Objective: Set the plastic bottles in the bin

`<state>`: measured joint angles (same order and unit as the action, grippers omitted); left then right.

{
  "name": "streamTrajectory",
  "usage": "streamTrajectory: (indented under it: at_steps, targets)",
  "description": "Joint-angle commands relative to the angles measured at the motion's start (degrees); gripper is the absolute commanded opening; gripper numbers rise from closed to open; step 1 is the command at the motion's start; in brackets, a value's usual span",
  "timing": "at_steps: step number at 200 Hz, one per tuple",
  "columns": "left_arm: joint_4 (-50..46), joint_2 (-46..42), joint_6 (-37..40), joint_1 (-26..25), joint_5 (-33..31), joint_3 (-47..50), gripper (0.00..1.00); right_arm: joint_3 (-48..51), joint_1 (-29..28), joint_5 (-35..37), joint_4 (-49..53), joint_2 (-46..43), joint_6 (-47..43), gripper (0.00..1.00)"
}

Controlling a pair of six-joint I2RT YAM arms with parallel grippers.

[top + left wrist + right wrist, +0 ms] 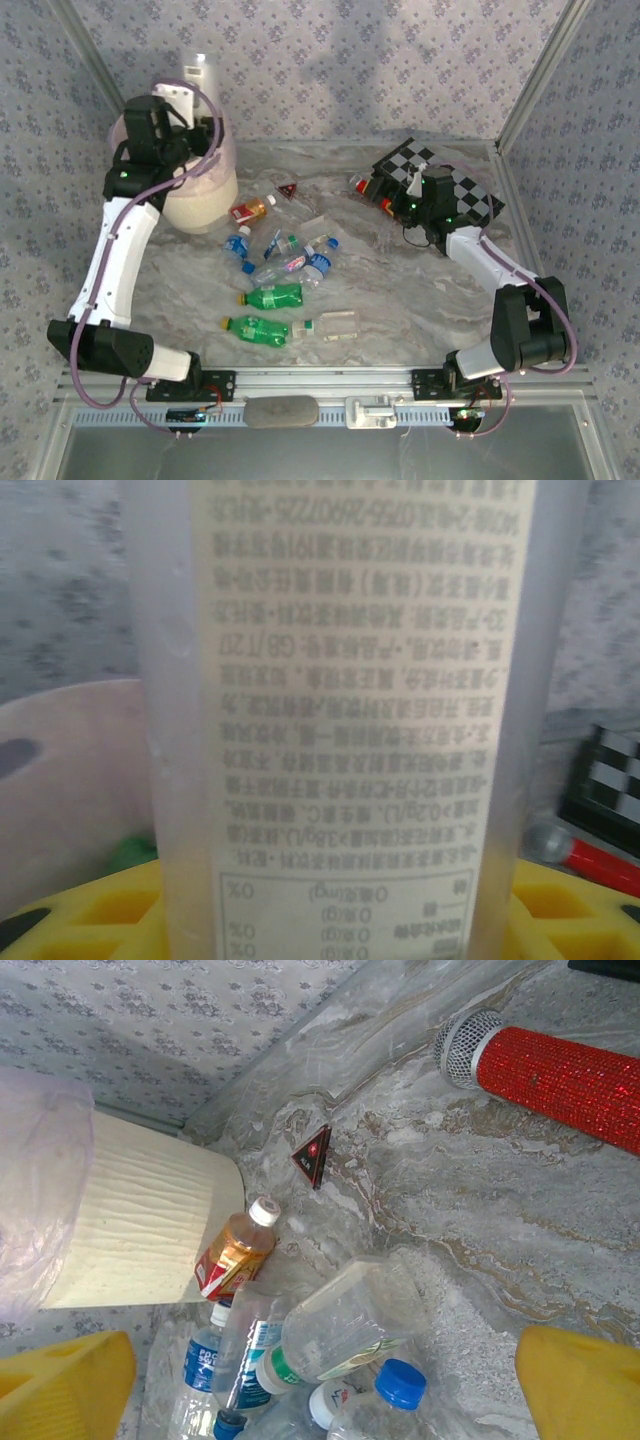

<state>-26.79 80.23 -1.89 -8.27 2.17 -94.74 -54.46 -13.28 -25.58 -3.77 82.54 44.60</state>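
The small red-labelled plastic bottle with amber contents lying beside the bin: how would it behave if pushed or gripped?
Lying on its side on the smooth marbled table, the small red-labelled plastic bottle would probably roll if pushed. It looks full of amber liquid, so likely heavier and stiffer than the clear empty-looking bottles nearby.

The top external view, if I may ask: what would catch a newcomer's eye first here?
The left gripper holds a pale bottle with a printed label above the pink bin at the back left of the table. A loose scatter of plastic bottles, clear and green, lies mid-table. A black-and-white chessboard sits at the back right.
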Motion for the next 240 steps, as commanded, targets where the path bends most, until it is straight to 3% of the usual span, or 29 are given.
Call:
streamTrajectory:
  at_steps: [1,52,130,184,240]
  targets:
    - [-2.4,-0.7,0.8,4.6,-3.5,-2.8,0.48,0.0,-0.3,-1.4,-1.5,0.5,0.2,0.99]
    - [-4.8,3.3,-5.1,13.8,-3.1,-3.7,0.50,0.7,-0.3,-1.7,-1.0,0.3,0.0,0.99]
    - [-7.6,10.5,-6.6,16.2,-1.4,-6.6,0.55,1.6,-0.3,-0.8,0.1,-1.2,-0.5,0.99]
    - [-8.5,10.6,-8.6,16.2,-0.2,-8.1,0.86,2.7,-0.2,0.3,1.2,-2.9,-1.3,0.99]
    - [-9.1,5.6,-11.2,15.8,4.8,-7.5,0.96,3.0,-0.3,0.1,0.3,-2.4,-1.0,0.99]
